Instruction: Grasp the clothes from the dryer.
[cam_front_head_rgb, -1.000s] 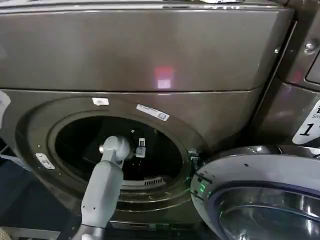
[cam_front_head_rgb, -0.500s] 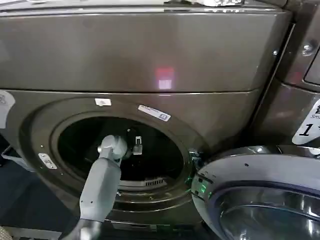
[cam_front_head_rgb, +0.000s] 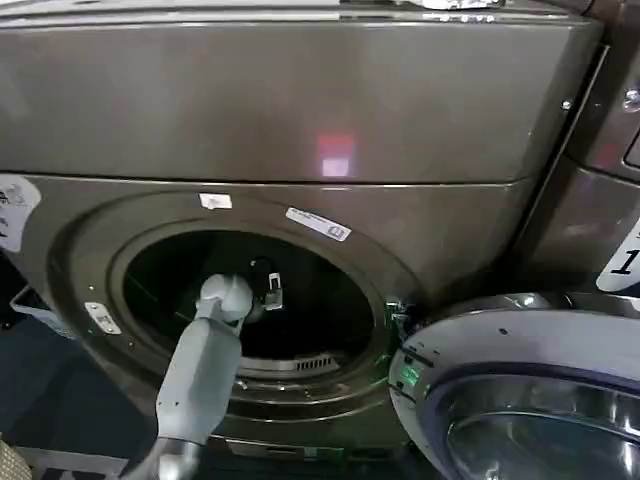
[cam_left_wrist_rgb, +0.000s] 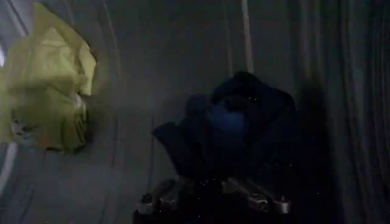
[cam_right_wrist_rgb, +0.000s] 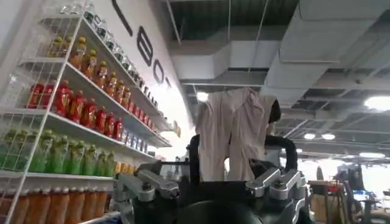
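Left wrist view, dryer drum holding yellow-green clothes, dark garment

Bronze-grey dryer, door open — crumpled yellow-green clothes against the drum wall

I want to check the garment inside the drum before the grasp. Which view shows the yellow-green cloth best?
The left wrist view: the yellow-green cloth lies against the drum wall, beside a dark blue garment. The head view gives the dryer porthole as dark; the right wrist view faces shelves.
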